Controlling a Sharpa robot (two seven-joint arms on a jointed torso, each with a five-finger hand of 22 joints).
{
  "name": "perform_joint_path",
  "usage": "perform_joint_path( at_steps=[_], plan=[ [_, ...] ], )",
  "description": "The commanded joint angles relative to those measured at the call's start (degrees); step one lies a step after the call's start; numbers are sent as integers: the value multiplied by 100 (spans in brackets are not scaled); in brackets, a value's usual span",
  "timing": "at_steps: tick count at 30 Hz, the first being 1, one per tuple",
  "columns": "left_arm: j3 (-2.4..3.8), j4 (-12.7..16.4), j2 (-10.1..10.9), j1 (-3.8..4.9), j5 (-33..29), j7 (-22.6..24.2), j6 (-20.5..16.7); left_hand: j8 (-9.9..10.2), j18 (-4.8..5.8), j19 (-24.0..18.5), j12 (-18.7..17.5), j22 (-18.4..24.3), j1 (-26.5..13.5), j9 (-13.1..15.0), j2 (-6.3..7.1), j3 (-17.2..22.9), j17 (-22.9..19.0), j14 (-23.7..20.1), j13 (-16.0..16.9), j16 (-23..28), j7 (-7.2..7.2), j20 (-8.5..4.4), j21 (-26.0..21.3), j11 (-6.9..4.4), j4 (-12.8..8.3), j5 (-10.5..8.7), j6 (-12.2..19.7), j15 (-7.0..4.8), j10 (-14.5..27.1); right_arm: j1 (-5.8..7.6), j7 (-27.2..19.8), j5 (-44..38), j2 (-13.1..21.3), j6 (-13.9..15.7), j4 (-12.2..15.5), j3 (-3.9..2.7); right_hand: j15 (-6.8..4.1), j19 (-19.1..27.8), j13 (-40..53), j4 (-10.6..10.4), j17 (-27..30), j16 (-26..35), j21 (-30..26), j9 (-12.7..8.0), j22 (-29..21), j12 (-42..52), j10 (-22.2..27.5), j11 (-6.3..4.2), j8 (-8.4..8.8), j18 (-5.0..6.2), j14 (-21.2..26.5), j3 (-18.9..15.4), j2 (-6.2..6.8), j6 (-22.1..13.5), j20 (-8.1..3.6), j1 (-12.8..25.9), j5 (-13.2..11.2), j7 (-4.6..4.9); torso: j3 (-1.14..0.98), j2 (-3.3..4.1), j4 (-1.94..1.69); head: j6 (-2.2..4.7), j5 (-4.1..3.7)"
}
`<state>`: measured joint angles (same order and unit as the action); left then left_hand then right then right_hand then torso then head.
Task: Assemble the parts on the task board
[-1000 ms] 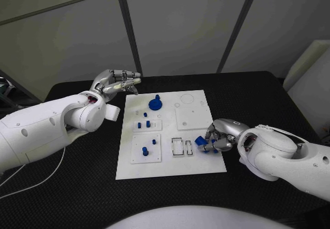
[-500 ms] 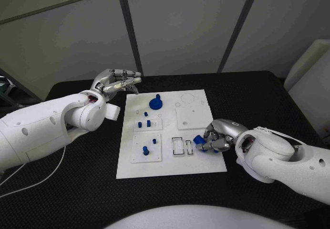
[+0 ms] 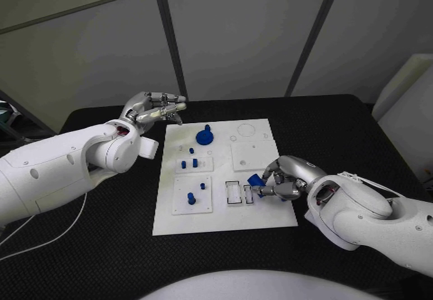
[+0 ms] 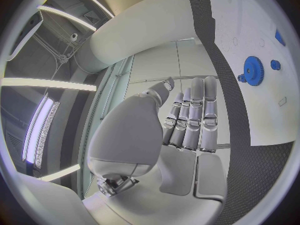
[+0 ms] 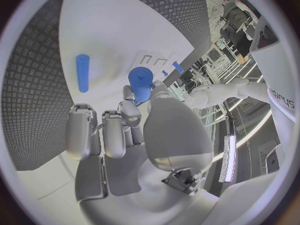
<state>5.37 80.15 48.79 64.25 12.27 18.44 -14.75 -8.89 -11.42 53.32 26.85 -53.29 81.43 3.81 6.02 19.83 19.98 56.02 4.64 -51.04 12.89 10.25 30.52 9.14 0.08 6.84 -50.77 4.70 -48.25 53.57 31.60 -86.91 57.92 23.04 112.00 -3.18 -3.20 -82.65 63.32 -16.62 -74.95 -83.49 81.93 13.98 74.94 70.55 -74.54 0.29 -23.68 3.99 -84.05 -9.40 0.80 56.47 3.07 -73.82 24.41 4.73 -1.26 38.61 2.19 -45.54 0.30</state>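
Right hand (image 3: 287, 179) with blue part (image 3: 255, 182), now nearer slots (image 3: 239, 192)

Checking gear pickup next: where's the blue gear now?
Head view: blue gear sits at the far end of the task board, near the left hand.

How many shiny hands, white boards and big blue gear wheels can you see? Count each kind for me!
Silver hands: 2, the left hand and the right hand, which grips a blue part
White task board: 1
Blue gear wheel: 1
Total: 4
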Motion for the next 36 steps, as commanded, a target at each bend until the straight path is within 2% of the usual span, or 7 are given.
perform_joint_path(
  at_steps=[1, 6, 15, 21, 28, 31, 36],
  plan=[
    [4, 3, -15, 6, -16, 9, 69, -28, 111, -28, 32, 6, -38, 7, 0, -25, -6, -33, 6, 3, 2, 1, -24, 7, 6, -25, 46, 7, 33, 10, 16, 340, -103, 358, 6, -3, -27, -37, 10, -4, -270, -15, 33, 11, 268, 30, -43, 5, -24, -117, -379, -27, -46, 58, -10, 3, 24, -4, 1, 17, -12, 4, 13],
    [4, 6, -23, 5, -16, 4, 73, -28, 111, -28, 32, 6, -38, 7, 0, -25, -6, -33, 6, 3, 2, 1, -24, 7, 6, -25, 46, 7, 33, 13, 31, 465, -283, 108, -84, -4, -31, -41, 23, -9, -279, -20, 39, 33, 277, 31, -53, 0, -37, -119, -380, -54, -67, 64, -14, 45, 28, -10, 6, 16, -10, -4, 40],
    [3, 7, -35, 4, -16, -1, 80, -28, 111, -28, 32, 6, -38, 7, 0, -25, -6, -33, 6, 3, 2, 1, -24, 7, 6, -25, 46, 7, 33, 16, 66, 585, -598, -654, -308, -6, -36, -6, -25, -16, -257, -5, 9, 135, 237, -64, -20, -7, -68, -108, -369, -306, -135, 51, -20, 497, -260, -24, -1, 17, -1, -27, 79],
    [3, -1, -44, 4, -16, -5, 81, -28, 111, -28, 32, 6, -38, 7, 0, -25, -6, -33, 6, 3, 2, 1, -24, 7, 6, -25, 46, 7, 33, 20, 101, 447, -780, -737, -449, -8, -48, -9, -3, -11, -266, -9, 14, 187, 247, -66, -34, -24, -115, -109, -370, -338, -183, 101, -27, 545, -261, -48, -5, 10, 13, -30, 96],
    [3, -1, -43, 4, -16, -13, 84, -28, 111, -28, 32, 6, -38, 7, 0, -25, -6, -33, 6, 3, 2, 1, -24, 7, 6, -25, 46, 7, 33, 27, 130, 319, -872, -708, -534, -9, -67, -6, 10, -13, -265, -6, 12, 262, 246, -79, -43, -49, -181, -108, -369, -394, -211, 148, -43, 609, -281, -76, -4, 8, 3, -41, 111],
    [3, -1, -38, 4, -16, -15, 84, -28, 111, -28, 32, 6, -38, 7, 0, -25, -6, -33, 6, 3, 2, 1, -24, 7, 6, -25, 46, 7, 33, 29, 136, 276, -896, -691, -557, -10, -79, -2, 21, -12, -264, -3, 8, 335, 244, -97, -49, -61, -224, -107, -368, -480, -242, 135, -57, 745, -544, -87, -4, 12, 7, -36, 114],
    [3, 0, -44, 4, -16, -17, 90, -28, 111, -28, 32, 6, -38, 7, 0, -25, -6, -33, 6, 3, 2, 1, -24, 7, 6, -25, 46, 7, 33, 30, 135, 240, -935, -599, -587, -10, -71, 59, -111, -18, -183, 52, -62, 461, 151, -267, 54, -44, -262, -87, -348, -654, -232, 36, -55, 1088, -1338, -72, -3, 11, 5, -34, 121]
  ],
)
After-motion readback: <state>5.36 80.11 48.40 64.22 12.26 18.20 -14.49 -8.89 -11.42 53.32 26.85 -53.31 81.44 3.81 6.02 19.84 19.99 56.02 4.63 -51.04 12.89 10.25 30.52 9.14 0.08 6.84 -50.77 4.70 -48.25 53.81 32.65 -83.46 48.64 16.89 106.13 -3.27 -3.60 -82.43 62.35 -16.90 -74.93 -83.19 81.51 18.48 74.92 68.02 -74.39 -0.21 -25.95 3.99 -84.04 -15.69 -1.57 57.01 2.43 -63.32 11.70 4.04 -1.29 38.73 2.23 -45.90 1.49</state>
